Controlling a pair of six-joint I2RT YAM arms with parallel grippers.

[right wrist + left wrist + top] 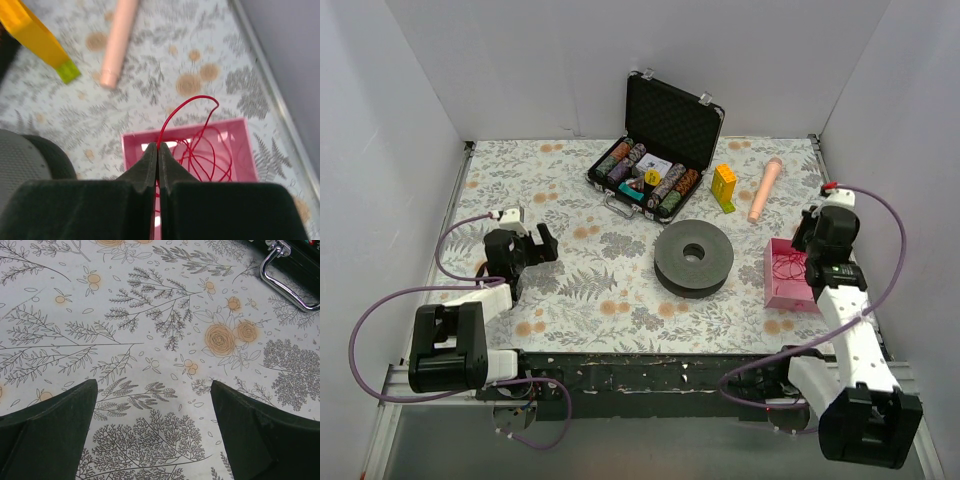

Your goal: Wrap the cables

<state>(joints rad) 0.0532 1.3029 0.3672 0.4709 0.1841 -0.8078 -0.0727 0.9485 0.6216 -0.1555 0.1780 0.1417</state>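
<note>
A very thin red wire lies in loose loops inside a pink box. One strand arches up over the box's far wall. My right gripper is shut on that strand, just above the box. From above, the wire shows as a small tangle in the pink box, with the right gripper over it. My left gripper is open and empty above bare floral cloth at the left.
A dark grey spool lies mid-table, left of the pink box. An open black case of poker chips stands at the back, its handle near the left gripper. A yellow block and a pink cylinder lie behind the box.
</note>
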